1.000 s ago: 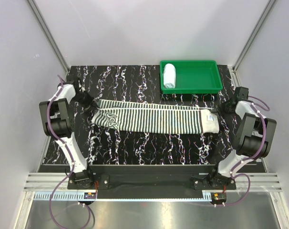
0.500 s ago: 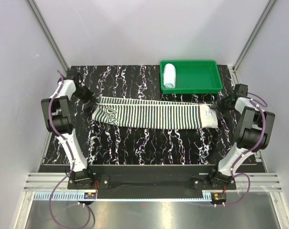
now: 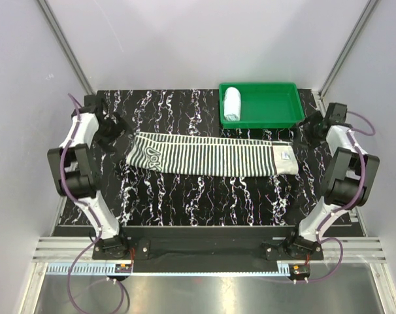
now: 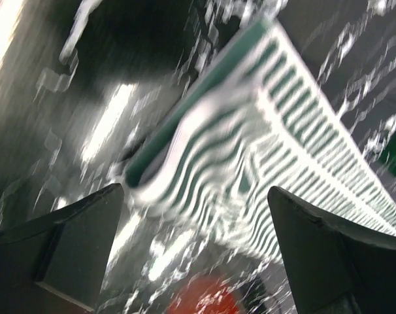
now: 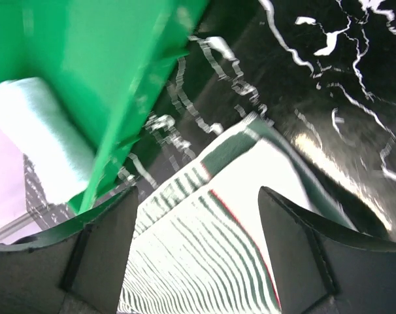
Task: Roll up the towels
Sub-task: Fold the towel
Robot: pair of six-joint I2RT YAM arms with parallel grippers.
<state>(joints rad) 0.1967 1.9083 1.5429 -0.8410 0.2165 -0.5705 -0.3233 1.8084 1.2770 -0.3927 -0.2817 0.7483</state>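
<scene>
Top view: the striped towel [image 3: 211,156] lies flat on the worktop [image 3: 185,190], its long axis running from the left tool [image 3: 116,131] to the right tool [image 3: 309,127], one just off each end, both arms folded outward; the white towel [image 3: 232,103] sits rolled in the tray [image 3: 270,122]. The blurred left wrist view shows spread fingers [image 4: 74,242] holding nothing, the towel's end seemingly just ahead. The right wrist view shows the same, tray ahead-left.

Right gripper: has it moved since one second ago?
Yes. The right gripper has drawn away from the end of the striped towel toward the table's far edge, and now stands open beside the near right corner of the green tray.
</scene>
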